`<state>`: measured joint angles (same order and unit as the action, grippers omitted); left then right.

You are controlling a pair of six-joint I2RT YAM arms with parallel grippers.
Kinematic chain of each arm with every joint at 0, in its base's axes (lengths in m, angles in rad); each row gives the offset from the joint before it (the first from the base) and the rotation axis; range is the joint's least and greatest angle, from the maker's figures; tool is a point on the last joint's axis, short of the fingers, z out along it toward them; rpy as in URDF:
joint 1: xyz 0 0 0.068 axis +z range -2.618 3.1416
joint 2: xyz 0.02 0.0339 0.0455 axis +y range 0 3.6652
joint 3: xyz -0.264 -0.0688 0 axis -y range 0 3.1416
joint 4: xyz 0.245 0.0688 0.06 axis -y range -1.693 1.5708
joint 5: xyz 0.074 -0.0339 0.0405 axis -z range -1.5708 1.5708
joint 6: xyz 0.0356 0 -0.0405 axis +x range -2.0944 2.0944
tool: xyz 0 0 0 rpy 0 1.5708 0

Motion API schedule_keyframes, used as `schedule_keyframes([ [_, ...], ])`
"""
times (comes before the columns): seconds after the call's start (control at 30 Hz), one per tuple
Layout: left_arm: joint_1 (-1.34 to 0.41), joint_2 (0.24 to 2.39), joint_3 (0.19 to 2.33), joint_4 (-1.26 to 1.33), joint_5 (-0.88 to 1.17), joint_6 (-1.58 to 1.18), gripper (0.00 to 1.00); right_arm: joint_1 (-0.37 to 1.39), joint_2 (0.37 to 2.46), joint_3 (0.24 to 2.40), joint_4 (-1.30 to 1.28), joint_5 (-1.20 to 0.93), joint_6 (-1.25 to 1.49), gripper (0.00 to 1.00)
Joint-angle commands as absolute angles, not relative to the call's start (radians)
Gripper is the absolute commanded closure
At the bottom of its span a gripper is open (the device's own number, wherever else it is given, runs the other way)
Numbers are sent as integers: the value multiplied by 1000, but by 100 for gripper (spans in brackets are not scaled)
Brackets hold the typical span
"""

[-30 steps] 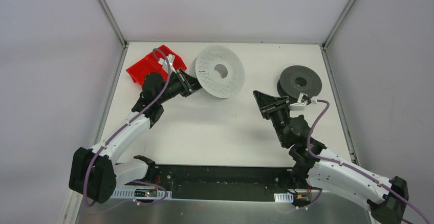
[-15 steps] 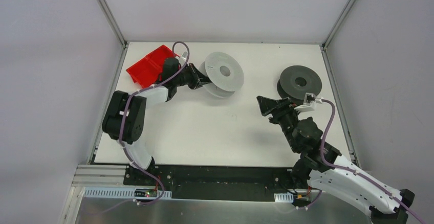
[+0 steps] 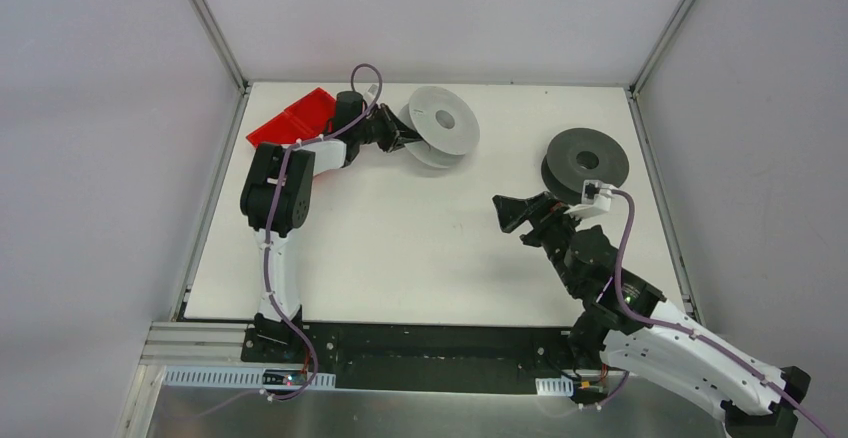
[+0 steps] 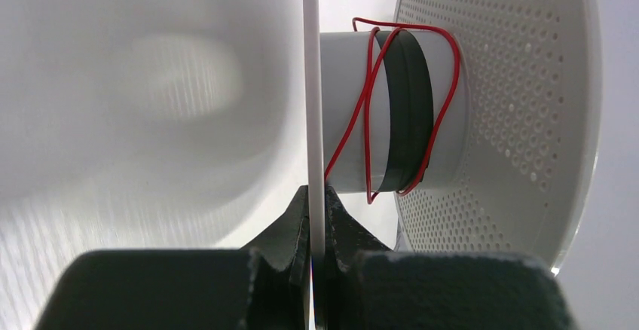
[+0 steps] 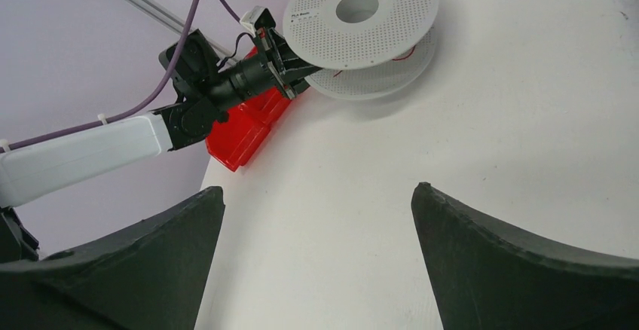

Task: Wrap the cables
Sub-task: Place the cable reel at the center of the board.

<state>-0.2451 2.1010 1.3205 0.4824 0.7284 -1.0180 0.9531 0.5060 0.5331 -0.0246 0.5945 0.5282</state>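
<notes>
A second ago the left arm was raised higher, with the white spool (image 3: 445, 121) already tipped and both flanges showing. Now we see that arm stretched out, with the spool carried farther from the arm bases and still tipped so that both flanges show. The left fingers (image 3: 401, 138) keep their place at the spool's left edge. The right fingers (image 3: 508, 213) have shifted only a little. They hang to the right of the white spool and nearer the bases, above bare worktop (image 3: 400, 248). The dark grey spool (image 3: 587, 160), well to the right of the white spool, has not moved. A red bin (image 3: 293, 120) sits near the white spool's left.

In the left wrist view we see the left fingers pressed together on the thin rim of one flange. Just past that flange the cable (image 4: 365, 142), a thin red wire, runs in a few loose crossing loops round the white hub (image 4: 343, 111). The loops pass over a dark band (image 4: 411, 111) that circles the hub. The right wrist view shows the right fingers spread wide with nothing between them.

The perforated upper flange carries a short line of small print (image 5: 305, 16) beside its centre hole, too small for us to read.
</notes>
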Motion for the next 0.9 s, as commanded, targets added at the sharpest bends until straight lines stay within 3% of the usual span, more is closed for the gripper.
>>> schedule_keyframes([
  [0.0, -244, 2171, 1465, 506, 756, -1032, 100, 956, 533, 571, -15, 620, 493, 1],
  [0.27, -240, 2245, 1542, 421, 720, -1004, 91, 953, 566, 584, -4, 624, 463, 1],
  [0.87, -194, 2178, 1422, 326, 681, -918, 80, 952, 580, 588, 31, 628, 461, 1],
])
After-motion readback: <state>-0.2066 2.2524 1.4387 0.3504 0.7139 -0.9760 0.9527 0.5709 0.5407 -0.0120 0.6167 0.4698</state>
